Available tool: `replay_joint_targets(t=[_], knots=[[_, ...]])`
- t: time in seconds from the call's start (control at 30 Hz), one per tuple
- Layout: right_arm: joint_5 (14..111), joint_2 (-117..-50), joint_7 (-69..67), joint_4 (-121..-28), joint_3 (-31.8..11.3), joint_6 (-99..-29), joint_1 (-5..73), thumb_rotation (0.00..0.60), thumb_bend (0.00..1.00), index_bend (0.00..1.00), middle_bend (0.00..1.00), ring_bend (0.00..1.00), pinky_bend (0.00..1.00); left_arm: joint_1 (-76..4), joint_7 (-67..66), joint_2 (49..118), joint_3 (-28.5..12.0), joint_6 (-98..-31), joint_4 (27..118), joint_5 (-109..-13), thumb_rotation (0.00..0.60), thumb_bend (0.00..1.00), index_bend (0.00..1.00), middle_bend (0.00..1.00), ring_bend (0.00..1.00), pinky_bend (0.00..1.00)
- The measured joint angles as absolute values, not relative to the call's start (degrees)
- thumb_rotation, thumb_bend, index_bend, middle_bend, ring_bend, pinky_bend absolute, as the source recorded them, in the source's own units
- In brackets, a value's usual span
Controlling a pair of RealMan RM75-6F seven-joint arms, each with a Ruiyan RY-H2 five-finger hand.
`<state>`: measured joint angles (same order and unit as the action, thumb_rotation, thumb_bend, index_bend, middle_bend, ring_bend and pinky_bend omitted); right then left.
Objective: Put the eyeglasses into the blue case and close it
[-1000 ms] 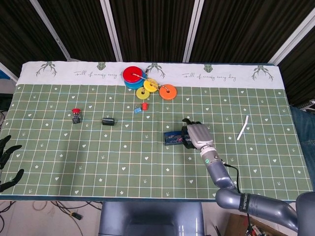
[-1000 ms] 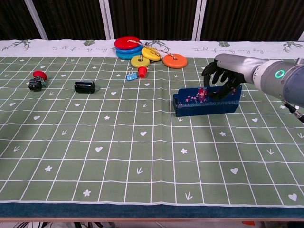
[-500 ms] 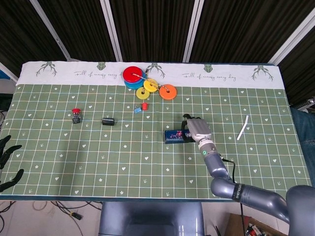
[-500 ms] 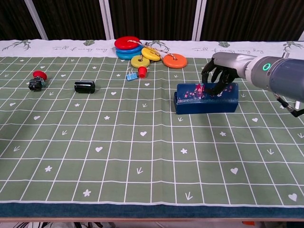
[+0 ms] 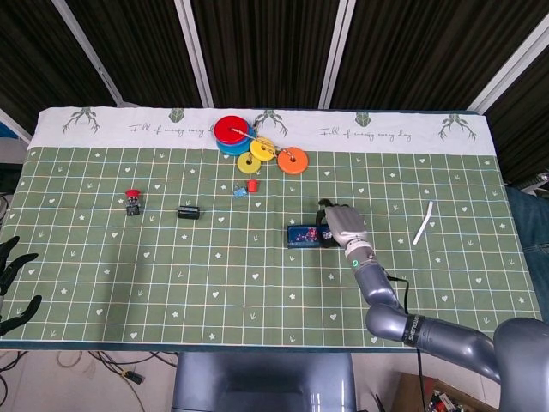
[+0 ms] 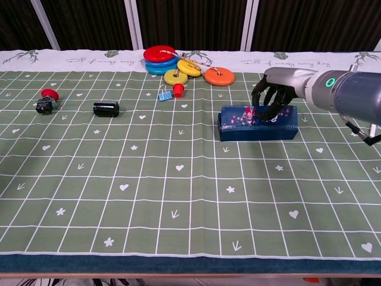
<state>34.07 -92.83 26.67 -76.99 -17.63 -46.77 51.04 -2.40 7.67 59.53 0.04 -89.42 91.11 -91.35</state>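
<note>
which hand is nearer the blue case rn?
Right. The right hand rests its fingers on top of the blue case; the left hand is over the table's near-left part, far from it.

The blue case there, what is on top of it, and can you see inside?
The right robot hand rests its fingers on the lid of the blue case. The lid is down, so whatever is inside is hidden.
</note>
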Motion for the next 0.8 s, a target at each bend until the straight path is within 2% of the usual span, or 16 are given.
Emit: replay_joint_targets(t=[0.1, 0.33, 0.63, 0.8], knots=[[34.2, -93.0, 26.2, -76.7, -17.6, -46.9, 51.4, 0.600, 0.50, 0.30, 0.15, 0.25, 0.23, -2.4, 7.6, 59.5, 0.1, -89.5, 91.1, -91.4, 0.600, 0.31, 0.20, 0.00, 0.00, 0.00], [34.6, -93.5, 24.2, -75.2, -18.4, -47.5, 51.9, 0.600, 0.47, 0.26, 0.14, 0.25, 0.23, -2.4, 7.6, 59.5, 0.1, -89.4, 91.1, -91.5, 0.600, 0.31, 0.20, 0.00, 0.00, 0.00], [33.8, -91.8, 23.4, -74.9, -19.1, -46.8, 52.3, 0.600, 0.31, 0.25, 0.13, 0.19, 0.22, -2.3, 7.6, 59.5, 0.2, -89.6, 91.2, -91.6, 0.600, 0.31, 0.20, 0.00, 0.00, 0.00], [33.8, -88.2, 26.5, -79.5, -16.7, -46.6, 52.2, 0.600, 0.26, 0.24, 0.12, 0.16, 0.21, -2.4, 7.4, 59.5, 0.3, -89.5, 91.2, -91.7, 0.600, 0.31, 0.20, 0.00, 0.00, 0.00]])
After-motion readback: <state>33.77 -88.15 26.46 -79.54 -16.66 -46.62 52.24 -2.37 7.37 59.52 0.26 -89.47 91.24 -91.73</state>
